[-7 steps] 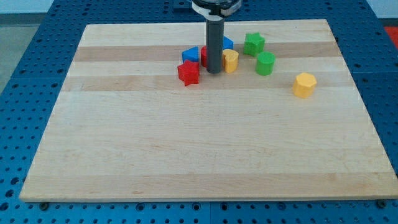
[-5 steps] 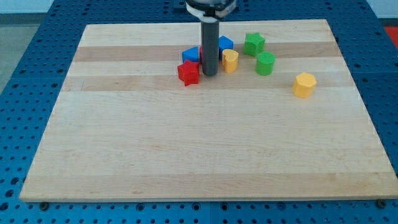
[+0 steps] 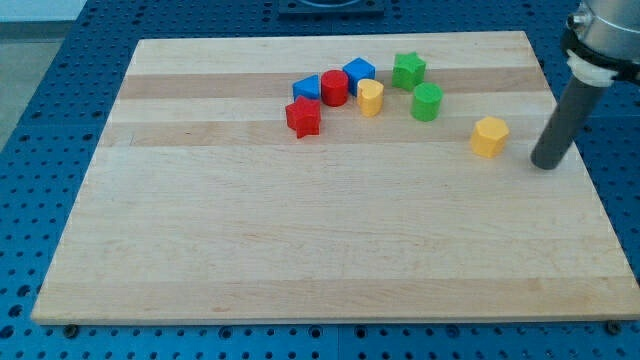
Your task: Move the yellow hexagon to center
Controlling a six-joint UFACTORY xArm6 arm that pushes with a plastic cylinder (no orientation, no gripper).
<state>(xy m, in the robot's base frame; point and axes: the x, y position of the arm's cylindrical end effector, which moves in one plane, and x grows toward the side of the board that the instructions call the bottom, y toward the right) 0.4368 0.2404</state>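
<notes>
- Standing now at 3 o'clock of yellow hexagon (image 3: pixel 489 136): tip (image 3: pixel 545 165), relocated from the cluster by red star (image 3: pixel 303 117).
- Nothing grasped; bare rod, no contact.
- Positioned for push toward 9 o'clock, board (image 3: pixel 300 250) centre.

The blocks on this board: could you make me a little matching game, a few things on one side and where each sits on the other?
Things:
1. yellow hexagon
2. red star
3. green star
4. my tip

Places:
A. nearest the view's top of these four
B. at the view's left end of the cluster
C. alone, between the cluster and the rod
D. farthest to the view's right, beside the yellow hexagon, not touching

Pairs: 1-C, 2-B, 3-A, 4-D
</notes>
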